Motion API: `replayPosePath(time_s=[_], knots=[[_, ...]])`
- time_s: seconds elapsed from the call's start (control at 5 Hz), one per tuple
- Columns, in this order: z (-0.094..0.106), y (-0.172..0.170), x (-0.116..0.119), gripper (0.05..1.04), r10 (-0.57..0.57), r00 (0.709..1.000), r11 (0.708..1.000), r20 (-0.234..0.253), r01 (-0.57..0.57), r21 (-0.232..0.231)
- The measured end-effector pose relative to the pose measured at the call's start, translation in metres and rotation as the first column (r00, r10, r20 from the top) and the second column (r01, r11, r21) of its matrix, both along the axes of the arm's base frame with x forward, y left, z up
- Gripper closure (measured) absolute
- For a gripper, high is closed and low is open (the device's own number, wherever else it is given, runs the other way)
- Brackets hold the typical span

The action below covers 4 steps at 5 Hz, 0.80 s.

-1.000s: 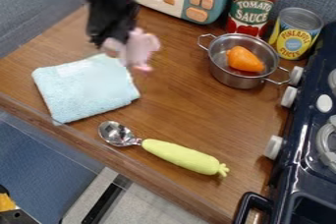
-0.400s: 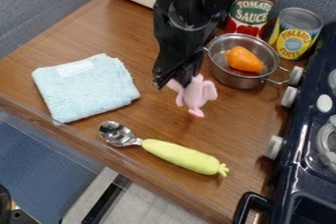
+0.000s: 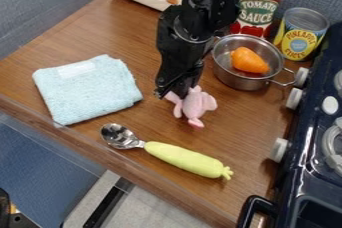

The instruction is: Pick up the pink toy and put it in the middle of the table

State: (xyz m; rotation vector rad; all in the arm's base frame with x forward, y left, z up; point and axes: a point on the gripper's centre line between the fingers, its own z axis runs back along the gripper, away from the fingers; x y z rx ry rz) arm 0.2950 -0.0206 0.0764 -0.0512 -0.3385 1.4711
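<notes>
The pick-up half of the job looks done: the small pink plush toy is in the grip of the black two-finger gripper, which is closed on its upper part while its lower end points down at the brown wooden table. Taking the folded light-blue cloth as the landmark, the toy is just beyond its right-hand edge in the camera view, apart from it. The silver spoon with the thick yellow-green handle lies below and to the right of the cloth, and the round metal pot, with a smooth orange toy food inside, stands well off to the right of the cloth, towards the far side. That puts the toy over roughly the central stretch of the table, so the carrying also seems all but finished. Whether its lower tip touches the wood or hangs just above it, I cannot tell. What is left, as I judge it, is small: lower it the last bit if there is any gap, open the gripper and lift away straight. The soft body may tip over once freed, or cling briefly to a finger, though a toppled toy would still lie near the middle.
</notes>
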Motion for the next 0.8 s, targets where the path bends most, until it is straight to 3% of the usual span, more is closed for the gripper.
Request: replayPosePath(time_s=[0.2,0.4,0.6,0.8], knots=[[0.003,0.004,0.000,0.577,0.011,1.000,1.000,-0.005,-0.011,0.022],[0.020,0.007,-0.003,0.270,0.030,0.999,0.998,0.030,-0.032,0.051],[0.043,0.008,-0.003,0.079,0.016,0.996,0.998,0.088,-0.021,0.053],[0.046,0.008,-0.002,0.081,0.016,0.995,0.998,0.095,-0.021,0.053]])
